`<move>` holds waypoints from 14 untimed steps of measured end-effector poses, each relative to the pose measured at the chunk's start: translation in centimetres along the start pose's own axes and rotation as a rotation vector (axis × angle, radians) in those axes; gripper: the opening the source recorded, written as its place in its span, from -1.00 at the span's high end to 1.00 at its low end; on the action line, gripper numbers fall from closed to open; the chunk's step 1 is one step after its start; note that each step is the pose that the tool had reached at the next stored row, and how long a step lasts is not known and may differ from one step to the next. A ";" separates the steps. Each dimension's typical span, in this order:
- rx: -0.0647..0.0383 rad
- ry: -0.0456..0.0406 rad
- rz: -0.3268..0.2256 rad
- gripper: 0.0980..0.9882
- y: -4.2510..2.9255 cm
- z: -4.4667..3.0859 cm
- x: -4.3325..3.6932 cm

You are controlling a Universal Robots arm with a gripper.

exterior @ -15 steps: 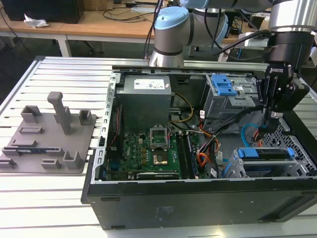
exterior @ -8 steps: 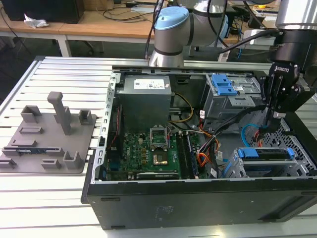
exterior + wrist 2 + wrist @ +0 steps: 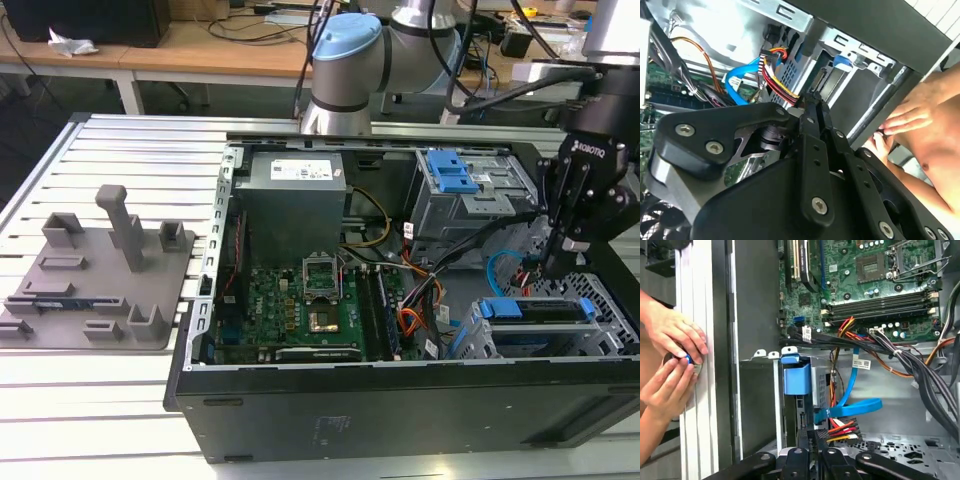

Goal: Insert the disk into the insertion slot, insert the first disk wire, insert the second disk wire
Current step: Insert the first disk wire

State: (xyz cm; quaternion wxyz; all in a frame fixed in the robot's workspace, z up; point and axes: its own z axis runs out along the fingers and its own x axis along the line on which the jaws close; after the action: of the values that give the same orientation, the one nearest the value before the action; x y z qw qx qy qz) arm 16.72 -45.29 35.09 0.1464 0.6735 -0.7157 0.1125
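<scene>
While the black computer case [image 3: 400,415] lay open on the slatted aluminium table [image 3: 100,400], the robot's black two-fingered gripper [image 3: 553,265] hung inside its drive corner, at the exterior view's right. The disk [image 3: 535,311], a flat drive framed by a bright blue plastic carrier, sat in the insertion slot [image 3: 608,303], the low grey metal cage with perforated walls, so that step looked done.

In both wrist views the gripper's fingers [image 3: 810,135] were drawn close together. They appeared to be clamped on the small dark connector ending the first disk wire [image 3: 842,427], a thin red-orange and yellow bundle. Gripping at the plug rather than on the slack wires would let the arm steer it squarely toward the drive's socket. The plug lay just beside the blue carrier's end and, as far as could be judged, was not seated.

The second disk wire [image 3: 852,407], a glossy light blue cable, curved in a loose loop just beside the bundle, free of the fingers. The taller grey bay with the blue latch [image 3: 450,175] stood near, with nothing touching it.

Outside the case wall, a person's hands [image 3: 672,337] were together over a small round object on the table's rail. What it was could not be told.
</scene>
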 end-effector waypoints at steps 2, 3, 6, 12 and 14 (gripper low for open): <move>-0.002 -0.0441 -0.003 0.85 -0.09 0.11 0.29; -0.003 -0.0612 -0.004 0.85 -0.12 0.15 0.39; -0.007 -0.1501 -0.009 0.85 -0.31 0.45 1.19; -0.009 -0.1912 -0.011 0.85 -0.91 0.83 2.28; -0.010 -0.2126 -0.013 0.85 -1.01 0.98 2.67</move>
State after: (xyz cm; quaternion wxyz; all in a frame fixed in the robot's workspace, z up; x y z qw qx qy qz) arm 17.54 -48.20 35.11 0.0738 0.6856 -0.7233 0.0358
